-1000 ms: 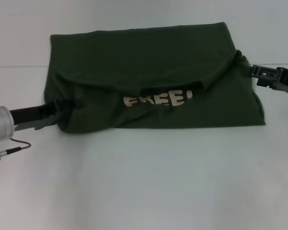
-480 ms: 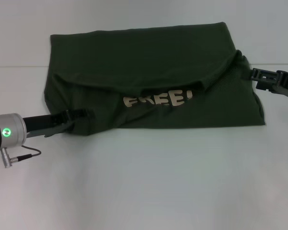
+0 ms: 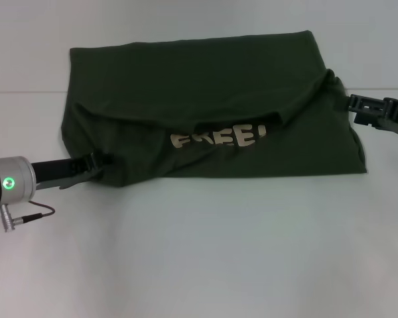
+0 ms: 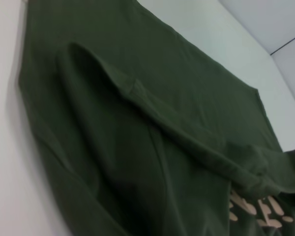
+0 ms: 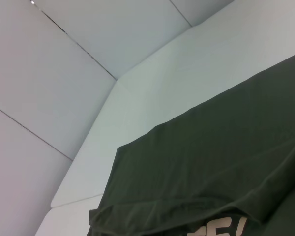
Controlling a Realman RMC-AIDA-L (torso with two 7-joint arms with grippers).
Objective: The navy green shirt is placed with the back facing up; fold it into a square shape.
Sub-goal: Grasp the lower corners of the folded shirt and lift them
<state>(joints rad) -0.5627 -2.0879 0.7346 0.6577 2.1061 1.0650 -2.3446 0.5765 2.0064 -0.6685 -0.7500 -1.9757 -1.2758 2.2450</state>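
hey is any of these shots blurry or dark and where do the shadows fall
Head view: even light, a soft shadow along the navy green shirt's near edge, and the left pincer tip lost in the dark fabric. Left wrist view: dim and soft, with deep shadow under the fold. Right wrist view: bright, no glare.

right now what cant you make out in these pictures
- Left gripper fingers: head view, tips sit at the near-left edge of the dark olive-green fabric shirt.
- Right gripper fingers: head view, they meet the shirt's right edge.
- Cream lettering: a fabric fold covers its top; both wrist views cut it off.
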